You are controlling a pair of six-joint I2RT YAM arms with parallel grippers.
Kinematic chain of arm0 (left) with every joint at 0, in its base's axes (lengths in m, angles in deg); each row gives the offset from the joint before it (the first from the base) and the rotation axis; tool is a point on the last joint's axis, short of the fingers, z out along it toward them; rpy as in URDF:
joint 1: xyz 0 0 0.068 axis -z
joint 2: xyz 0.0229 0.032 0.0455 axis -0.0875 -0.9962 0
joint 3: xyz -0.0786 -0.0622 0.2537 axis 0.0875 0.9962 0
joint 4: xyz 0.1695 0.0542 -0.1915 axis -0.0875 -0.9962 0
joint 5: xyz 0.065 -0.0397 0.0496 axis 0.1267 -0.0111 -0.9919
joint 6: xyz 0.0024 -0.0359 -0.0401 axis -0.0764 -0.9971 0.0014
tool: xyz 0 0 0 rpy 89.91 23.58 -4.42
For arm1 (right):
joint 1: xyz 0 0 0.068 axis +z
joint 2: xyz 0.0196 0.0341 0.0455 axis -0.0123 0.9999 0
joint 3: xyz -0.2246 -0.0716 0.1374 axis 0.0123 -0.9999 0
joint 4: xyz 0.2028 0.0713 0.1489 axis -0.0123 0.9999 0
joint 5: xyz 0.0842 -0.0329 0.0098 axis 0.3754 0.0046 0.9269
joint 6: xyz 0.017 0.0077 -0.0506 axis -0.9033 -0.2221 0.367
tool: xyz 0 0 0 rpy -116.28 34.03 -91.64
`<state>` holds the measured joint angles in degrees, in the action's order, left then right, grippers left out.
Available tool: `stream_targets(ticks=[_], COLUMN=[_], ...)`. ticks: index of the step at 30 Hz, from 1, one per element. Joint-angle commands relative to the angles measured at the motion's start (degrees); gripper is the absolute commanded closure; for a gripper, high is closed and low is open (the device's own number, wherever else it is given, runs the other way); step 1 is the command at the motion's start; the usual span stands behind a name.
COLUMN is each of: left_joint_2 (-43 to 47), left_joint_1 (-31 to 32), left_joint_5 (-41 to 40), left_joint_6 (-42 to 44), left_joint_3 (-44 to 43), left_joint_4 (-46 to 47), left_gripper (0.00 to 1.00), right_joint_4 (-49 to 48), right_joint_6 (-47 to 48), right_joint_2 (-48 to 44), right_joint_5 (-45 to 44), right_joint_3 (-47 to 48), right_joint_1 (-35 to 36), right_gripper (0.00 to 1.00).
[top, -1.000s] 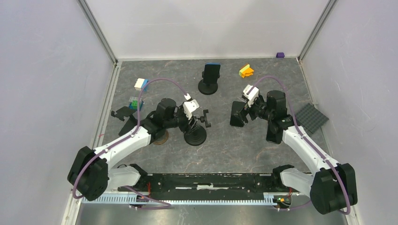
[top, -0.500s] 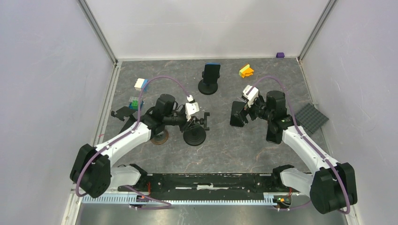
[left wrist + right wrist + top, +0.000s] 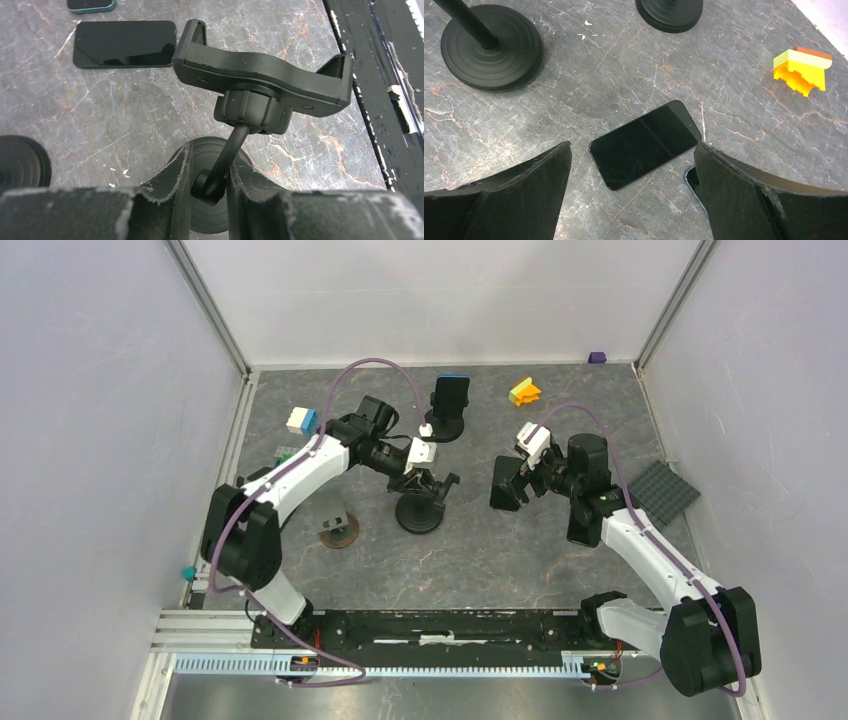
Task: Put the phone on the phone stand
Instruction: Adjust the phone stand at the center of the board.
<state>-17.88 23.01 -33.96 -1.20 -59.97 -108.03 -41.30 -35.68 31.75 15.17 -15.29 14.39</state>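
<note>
Steadying is the left arm's present duty: the left gripper (image 3: 210, 165) is clenched on the thin stem (image 3: 232, 145) of the phone stand (image 3: 418, 512), well above its round base (image 3: 491, 47), with the empty cradle (image 3: 260, 85) tilted on its joint. The right gripper (image 3: 631, 147) hangs released, fingers spread wide, directly over the phone (image 3: 649, 140). The phone lies flat, dark glossy face up, on the table (image 3: 574, 85), to the right of the stand and apart from it. Judged step: pick-up of the phone, not yet begun. Recommendation: the phone lies at a slant to the open fingers, so the wrist should turn until the pads face its two long edges. The fingertips must then go right down to the table surface, since the body is thin and offers little to catch. A second phone (image 3: 690, 176) shows a corner just beside the first, under the right-hand finger; the closing must not take it in. The left grip should hold firm so the cradle does not swing when loaded. A further stand (image 3: 443, 425) at the far side already carries a handset (image 3: 452, 392). No brand, label or writing is legible on any item.
</note>
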Motion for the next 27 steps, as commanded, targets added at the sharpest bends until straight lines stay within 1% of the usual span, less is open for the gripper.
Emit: stream_targets(ticks=[1,4,5,7,8,9,11,13,15,17,19,22,24,27], left_joint_2=[-5.1,-9.4,-10.6,-11.4,-11.1,-10.3,-7.3,-3.2,0.7,4.0,6.9,11.0,12.6,13.6], left_joint_1=[0.0,0.0,0.0,-0.1,-0.2,-0.3,-0.4,-0.3,-0.4,-0.3,-0.3,-0.3,-0.3,0.4], left_joint_5=[8.9,11.5,11.7,11.1,10.8,10.6,8.8,5.1,0.1,-4.0,-8.5,-15.3,-18.9,-22.0], left_joint_6=[15.2,22.0,23.4,23.6,22.6,20.1,11.2,-0.9,-9.8,-17.6,-24.9,-35.7,-43.0,-49.1], left_joint_3=[-7.7,-12.2,-13.4,-14.0,-13.5,-12.3,-7.8,-1.4,4.5,9.1,13.6,21.4,26.3,31.0], left_joint_4=[-11.5,-20.2,-22.5,-23.3,-22.2,-19.5,-8.9,5.0,17.4,25.7,32.6,44.1,52.1,59.7], left_gripper=[0.91,0.85,0.81,0.73,0.67,0.57,0.41,0.31,0.23,0.14,0.11,0.11,0.15,0.25], right_joint_4=[-1.2,-1.3,-1.2,-1.2,-1.2,-1.2,-1.1,-1.2,-1.1,-1.2,-1.1,-1.1,-1.2,-1.1], right_joint_6=[0.7,0.9,0.9,0.9,0.9,0.9,0.8,0.7,0.7,0.7,0.7,0.6,0.6,0.5], right_joint_2=[-0.2,-0.2,-0.3,-0.2,-0.2,-0.1,0.0,0.1,0.0,-0.1,-0.1,0.0,0.1,0.3], right_joint_5=[0.0,-0.2,-0.2,-0.2,0.0,0.0,0.2,0.4,0.4,0.5,0.6,0.8,0.8,0.8], right_joint_3=[-0.4,-0.5,-0.5,-0.5,-0.5,-0.5,-0.5,-0.5,-0.5,-0.5,-0.5,-0.5,-0.4,-0.5], right_joint_1=[-0.2,-0.2,-0.2,-0.2,-0.2,-0.2,-0.2,-0.2,-0.2,-0.2,-0.2,-0.2,-0.2,-0.2], right_gripper=[0.03,0.03,0.03,0.03,0.03,0.03,0.03,0.03,0.03,0.03,0.03,0.03,0.03,0.03])
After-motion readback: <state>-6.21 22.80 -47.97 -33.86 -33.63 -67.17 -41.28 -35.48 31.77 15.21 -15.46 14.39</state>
